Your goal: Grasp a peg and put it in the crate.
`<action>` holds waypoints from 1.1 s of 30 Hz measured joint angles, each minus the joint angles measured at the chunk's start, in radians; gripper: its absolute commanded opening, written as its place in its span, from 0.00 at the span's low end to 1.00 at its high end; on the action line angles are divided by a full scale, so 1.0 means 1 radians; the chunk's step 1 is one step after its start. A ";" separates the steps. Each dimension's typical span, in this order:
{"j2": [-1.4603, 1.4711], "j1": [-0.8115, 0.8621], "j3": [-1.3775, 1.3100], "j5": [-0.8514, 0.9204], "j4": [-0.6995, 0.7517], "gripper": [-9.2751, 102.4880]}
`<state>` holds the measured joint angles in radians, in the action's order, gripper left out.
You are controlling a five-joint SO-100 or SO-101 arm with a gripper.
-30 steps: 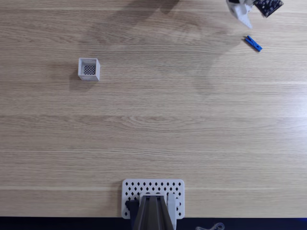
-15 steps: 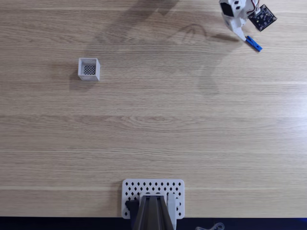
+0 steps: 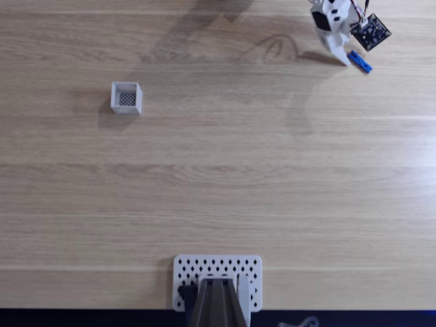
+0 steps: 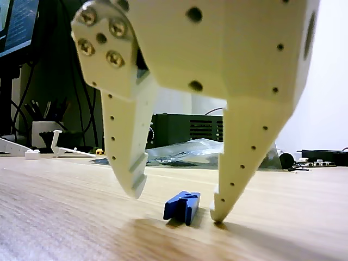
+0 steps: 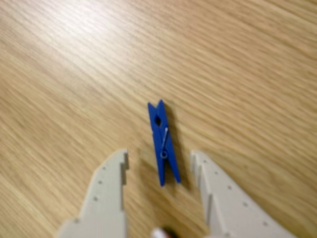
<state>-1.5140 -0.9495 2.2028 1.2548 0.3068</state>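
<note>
Near the top right corner of the fixed view you have the gripper [image 3: 347, 54] down over the peg [image 3: 361, 62], which lies flat on the wooden table [image 3: 272, 177]. Your jaws stand apart, one on each side of the peg, holding nothing. Wrist view: the blue peg [image 5: 163, 144] sits lengthwise in the gap, its lower end between the two white fingertips [image 5: 114, 166], clear wood showing on both sides of it, so no contact there. Other view, low to the table: gripper [image 4: 175, 206] wide, right-hand finger tip down at the tabletop or just touching it (hard to tell), left-hand tip a little higher off the wood; peg [image 4: 182, 206] lies just beside the right-hand finger, closer to it than to the other. Your crate [image 3: 127, 98] is well apart from all this, far over on the left of the fixed view, upright, dark mesh bottom visible. A white plate with diamond holes [image 3: 218, 267] sits at the bottom edge of that view with a dark post [image 3: 216, 303] on it. Background clutter behind the table in the other view is blurred.
</note>
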 measured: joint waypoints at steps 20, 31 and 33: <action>0.005 0.000 0.017 0.000 -0.040 0.08; -0.250 0.110 0.186 -0.009 -0.173 0.08; -0.313 0.149 0.219 -0.009 -0.201 0.08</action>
<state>-1.8270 -0.8007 2.4222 1.2456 0.1058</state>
